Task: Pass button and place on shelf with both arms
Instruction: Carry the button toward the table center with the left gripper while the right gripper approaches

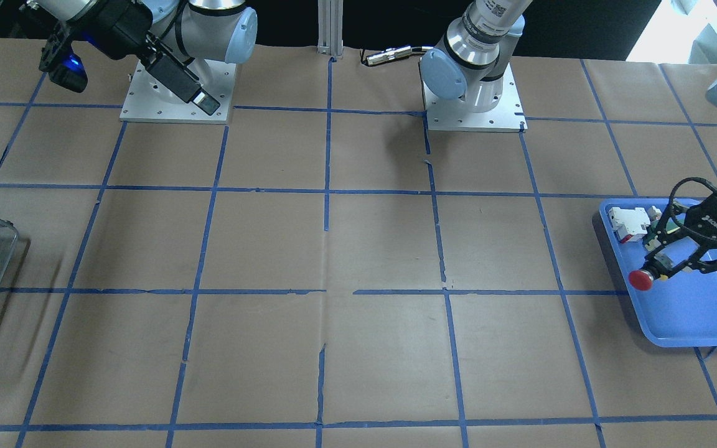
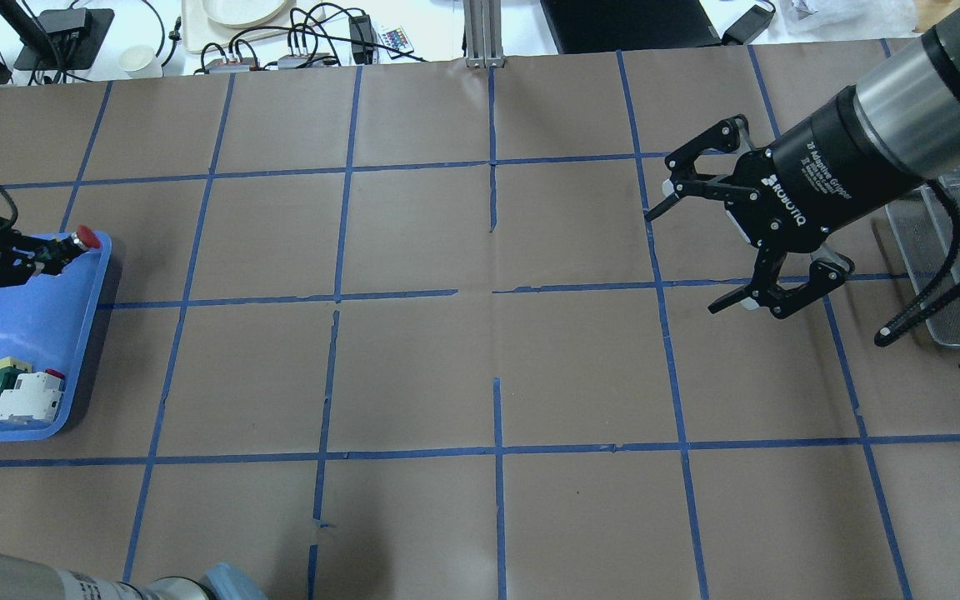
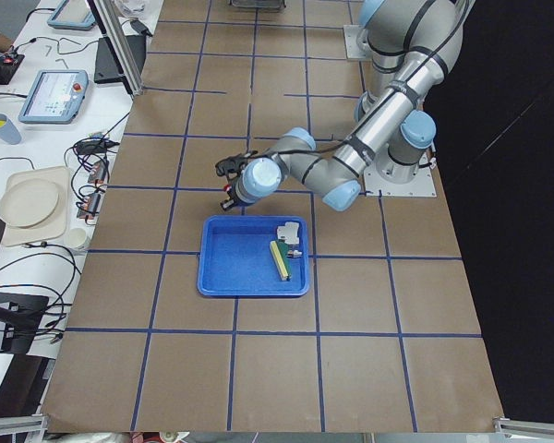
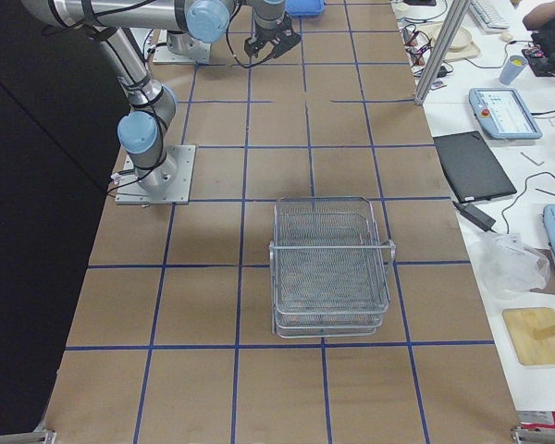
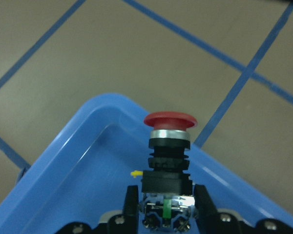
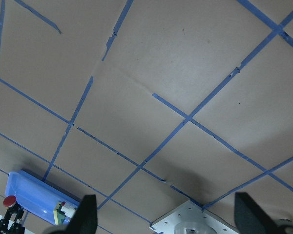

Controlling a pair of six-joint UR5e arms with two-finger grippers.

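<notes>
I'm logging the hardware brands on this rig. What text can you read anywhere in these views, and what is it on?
"ROBOTIQ": white, on the body of the right gripper, overhead view.
A patent notice: smaller lines beside it, only just readable.
"ROBOTIQ": on the left gripper, which holds the button.
Lettering on the left arm: too blurred to read.

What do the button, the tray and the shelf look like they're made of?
The button has a matte red cap, likely plastic, a shiny metal-looking ring below it and a black, probably plastic body. The tray looks like smooth, slightly glossy blue plastic with a moulded rounded rim. The shelf is silvery wire mesh, apparently metal.
</notes>
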